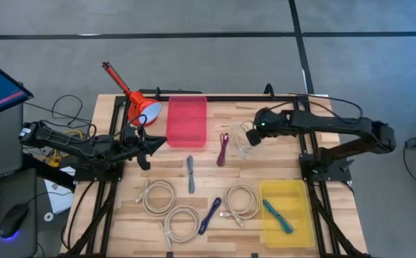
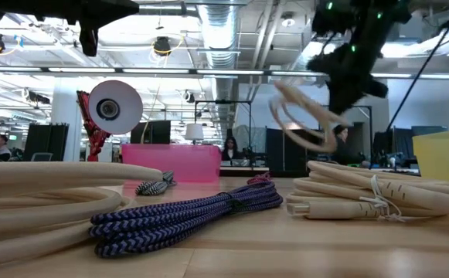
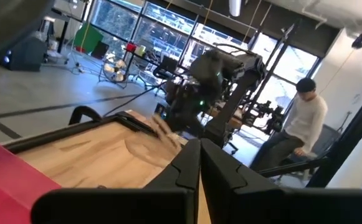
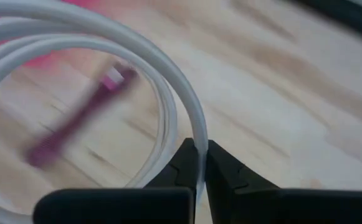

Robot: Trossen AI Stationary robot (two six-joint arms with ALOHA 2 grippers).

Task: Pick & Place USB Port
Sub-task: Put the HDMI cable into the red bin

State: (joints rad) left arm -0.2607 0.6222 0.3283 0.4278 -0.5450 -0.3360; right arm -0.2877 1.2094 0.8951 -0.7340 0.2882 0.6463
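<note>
We judge the sorting well short of done: 1 teal cable [image 1: 278,216] lies in the yellow bin [image 1: 288,231] at 5 o'clock, while the red bin [image 1: 187,122] at 12 o'clock looks empty. The right gripper [image 1: 252,135] has its fingers [image 4: 221,175] pinched on a white coiled USB cable [image 1: 241,138], lifted off the bench [image 1: 215,179]. 6 more cables lie loose. The left gripper [image 1: 149,145] waits at 9 o'clock, fingers together. Only the low view shows the coil hanging clear; only the right wrist view shows the pinch.

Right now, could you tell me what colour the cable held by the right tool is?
White; the coiled cable shows best in the right wrist view.
</note>
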